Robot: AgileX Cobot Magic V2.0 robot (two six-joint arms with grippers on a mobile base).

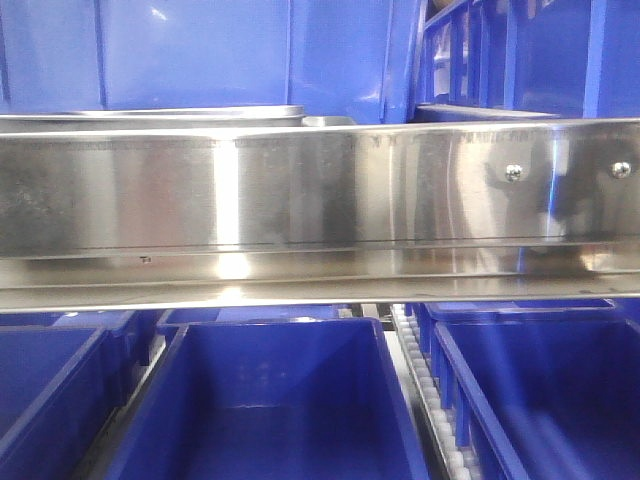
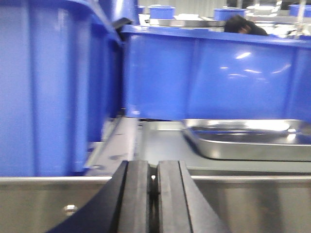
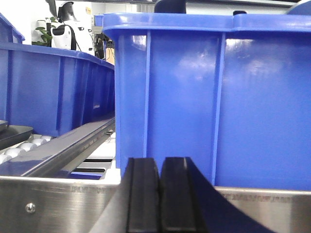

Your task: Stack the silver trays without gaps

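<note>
A silver tray [image 2: 248,141] lies ahead-right of the closed left tool [image 2: 152,194]; right tool [image 3: 159,194] closed too

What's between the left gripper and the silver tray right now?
The steel shelf rail runs across just ahead of the left gripper, whose fingers are shut. The silver tray lies beyond it, to the right.

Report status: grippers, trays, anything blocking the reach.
Left gripper shut, empty; right gripper shut, empty. One silver tray on the shelf ahead of left arm, untouched. Steel shelf rail and blue bins crowd the approach.
</note>
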